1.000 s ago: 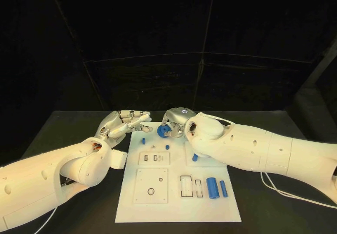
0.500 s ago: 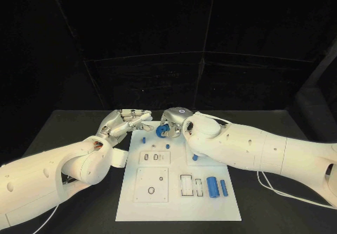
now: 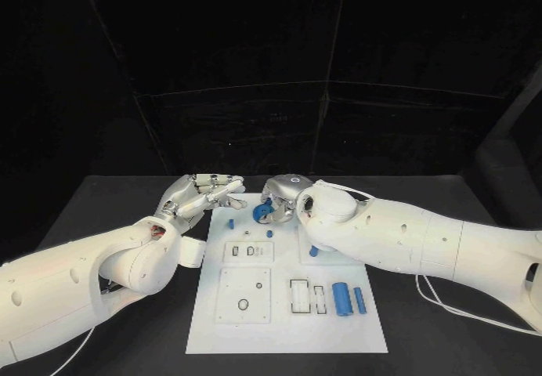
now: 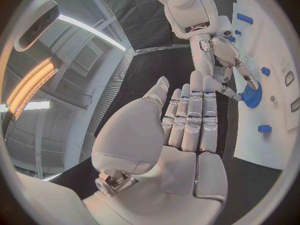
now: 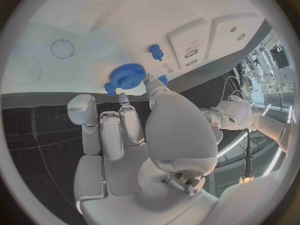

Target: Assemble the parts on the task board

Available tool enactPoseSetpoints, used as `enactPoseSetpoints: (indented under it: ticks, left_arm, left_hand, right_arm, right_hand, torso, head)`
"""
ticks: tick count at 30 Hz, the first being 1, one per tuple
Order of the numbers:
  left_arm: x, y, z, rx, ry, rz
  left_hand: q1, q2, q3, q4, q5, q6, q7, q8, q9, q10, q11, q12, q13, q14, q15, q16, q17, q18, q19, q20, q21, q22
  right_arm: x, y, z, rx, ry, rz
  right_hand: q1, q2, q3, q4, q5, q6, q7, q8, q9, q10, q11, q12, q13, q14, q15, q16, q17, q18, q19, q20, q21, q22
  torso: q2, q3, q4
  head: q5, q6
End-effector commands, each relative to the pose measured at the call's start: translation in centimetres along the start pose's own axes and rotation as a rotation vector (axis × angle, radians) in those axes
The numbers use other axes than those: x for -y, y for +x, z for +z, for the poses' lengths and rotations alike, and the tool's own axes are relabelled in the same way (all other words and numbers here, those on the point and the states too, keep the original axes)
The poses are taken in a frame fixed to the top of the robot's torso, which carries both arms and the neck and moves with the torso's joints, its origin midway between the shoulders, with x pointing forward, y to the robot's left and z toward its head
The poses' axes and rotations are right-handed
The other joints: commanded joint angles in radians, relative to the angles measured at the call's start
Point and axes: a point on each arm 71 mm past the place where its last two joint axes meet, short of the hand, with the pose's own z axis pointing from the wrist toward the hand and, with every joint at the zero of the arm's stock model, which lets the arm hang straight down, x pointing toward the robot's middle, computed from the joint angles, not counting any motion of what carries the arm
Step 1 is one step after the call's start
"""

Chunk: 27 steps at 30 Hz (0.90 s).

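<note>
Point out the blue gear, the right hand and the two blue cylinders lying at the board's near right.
blue gear (image 5: 128, 76): right wrist view, toothed face.
right hand (image 3: 285, 196): head view, middle of the hand.
blue cylinders (image 3: 341, 300): head view, the thicker cylinder's side.

Matt white plastic look on the task board (image 3: 288, 329), smooth, with shallow recessed pockets. Blue gear (image 5: 127, 76) looking like moulded plastic, finely toothed rim, slightly satin. Same blue plastic on the two cylinders (image 3: 349, 300), smooth with a soft sheen. Left hand (image 3: 204, 195) and right hand (image 3: 285, 196) in silvery metal, brushed-looking, glossy at the joints. Smooth glossy white shells on the arms. Matt black table (image 3: 124, 205), cloth-like.
</note>
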Motion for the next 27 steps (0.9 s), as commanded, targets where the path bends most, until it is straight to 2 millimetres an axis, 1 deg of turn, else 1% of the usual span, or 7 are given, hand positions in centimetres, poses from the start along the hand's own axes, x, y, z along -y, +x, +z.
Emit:
enactPoseSetpoints:
  ticks: [1, 7, 10, 15, 18, 21, 27]
  left_arm:
    - [0.1, 0.1, 0.1, -0.016, 0.007, -0.002]
    - [0.1, 0.1, 0.1, -0.015, 0.006, -0.002]
    - [0.1, 0.1, 0.1, -0.015, 0.006, -0.002]
    - [0.1, -0.2, 0.0, -0.01, 0.005, 0.001]
    - [0.2, -0.3, -0.1, -0.007, 0.005, 0.002]
    - [0.2, -0.4, -0.1, -0.006, 0.005, 0.004]
    - [0.2, -0.5, -0.1, -0.006, 0.003, 0.004]
  left_hand:
    - [0.002, 0.0, 0.0, -0.004, -0.001, -0.003, 0.006, -0.004, 0.0, -0.001, 0.004, -0.003, 0.0, -0.001, 0.003, -0.004, 0.001, 0.005, 0.006, -0.001, -0.004, -0.002]
    - [0.002, 0.0, 0.0, -0.004, -0.001, -0.003, 0.006, -0.004, 0.0, -0.001, 0.004, -0.003, 0.0, -0.001, 0.003, -0.004, 0.001, 0.005, 0.006, -0.001, -0.004, -0.002]
    - [0.002, 0.0, 0.0, -0.004, -0.001, -0.003, 0.006, -0.004, 0.0, -0.001, 0.004, -0.003, 0.0, -0.001, 0.003, -0.004, 0.001, 0.005, 0.006, -0.001, -0.004, -0.002]
    - [0.002, 0.0, 0.0, -0.004, -0.001, -0.003, 0.006, -0.004, 0.0, -0.001, 0.004, -0.003, 0.0, -0.001, 0.003, -0.004, 0.001, 0.005, 0.006, -0.001, -0.004, -0.002]
    - [0.002, 0.0, 0.0, -0.004, -0.001, -0.003, 0.006, -0.004, 0.0, -0.001, 0.004, -0.003, 0.0, -0.001, 0.003, -0.004, 0.001, 0.005, 0.006, -0.001, -0.004, -0.002]
    - [0.001, 0.0, 0.0, -0.004, -0.001, -0.004, 0.006, -0.005, 0.0, -0.001, 0.005, -0.004, 0.0, -0.002, 0.004, -0.006, 0.002, 0.005, 0.005, -0.001, -0.004, -0.002]
    - [0.001, 0.001, 0.002, -0.006, 0.0, -0.001, 0.005, -0.005, 0.0, 0.004, 0.004, -0.004, 0.001, -0.004, 0.004, -0.009, 0.004, 0.005, 0.004, 0.0, -0.006, -0.003]
  right_arm:
    - [0.0, -0.1, -0.1, 0.001, -0.004, -0.002]
    - [0.1, -0.2, -0.2, 0.01, -0.003, 0.008]
    - [0.4, -0.5, -0.4, 0.044, -0.008, 0.03]
    - [1.6, -1.5, -1.6, 0.151, -0.055, 0.139]
    - [3.2, -2.0, -2.9, 0.181, -0.086, 0.233]
    - [5.8, -2.3, -4.7, 0.166, -0.087, 0.361]
    - [11.5, -2.6, -8.0, 0.102, -0.038, 0.532]
  right_hand:
    - [-0.002, 0.011, -0.009, 0.002, 0.006, 0.007, -0.002, 0.001, 0.001, -0.002, 0.006, -0.002, 0.054, 0.085, 0.006, 0.002, 0.157, -0.007, 0.002, 0.008, -0.002, 0.0]
    - [-0.01, 0.026, -0.032, 0.033, 0.018, 0.013, -0.003, 0.002, 0.001, 0.0, 0.005, 0.001, 0.058, 0.086, 0.005, 0.002, 0.158, -0.008, 0.003, 0.007, 0.0, 0.002]
    - [-0.021, 0.036, -0.048, 0.064, 0.038, 0.017, -0.004, 0.003, 0.001, 0.002, 0.004, 0.004, 0.061, 0.086, 0.005, 0.003, 0.16, -0.008, 0.004, 0.007, 0.001, 0.002]
    - [-0.017, 0.042, -0.056, 0.08, 0.051, 0.017, -0.004, 0.002, 0.001, 0.01, 0.004, 0.016, 0.073, 0.086, 0.004, 0.002, 0.159, -0.007, 0.002, 0.006, 0.001, -0.001]
    - [0.025, 0.052, -0.047, 0.059, 0.059, 0.022, -0.005, 0.004, 0.001, 0.009, 0.003, 0.016, 0.074, 0.085, 0.004, 0.001, 0.155, -0.006, -0.003, 0.006, -0.003, -0.01]
    - [0.084, 0.057, -0.037, 0.018, 0.069, 0.037, -0.008, 0.012, 0.003, 0.004, 0.0, 0.01, 0.07, 0.082, 0.001, -0.005, 0.142, -0.002, -0.015, 0.004, -0.012, -0.029]
    - [0.151, 0.048, -0.032, -0.049, 0.072, 0.06, -0.013, 0.024, 0.004, -0.007, -0.006, -0.004, 0.058, 0.077, -0.004, -0.014, 0.124, 0.001, -0.03, -0.001, -0.026, -0.052]
  torso:
    - [0.0, 0.0004, -0.0001]
    - [0.0, 0.0001, 0.0017]
    - [-0.001, 0.0004, 0.0022]
    - [-0.002, 0.0008, -0.0034]
    - [-0.004, 0.001, -0.0077]
    - [-0.006, 0.0016, -0.0139]
    - [-0.009, 0.0065, -0.0301]
  head:
    - [-0.001, 0.0]
    - [-0.003, 0.003]
    - [-0.003, 0.004]
    - [-0.004, 0.011]
    - [-0.004, 0.015]
    - [-0.004, 0.018]
    - [-0.006, 0.024]
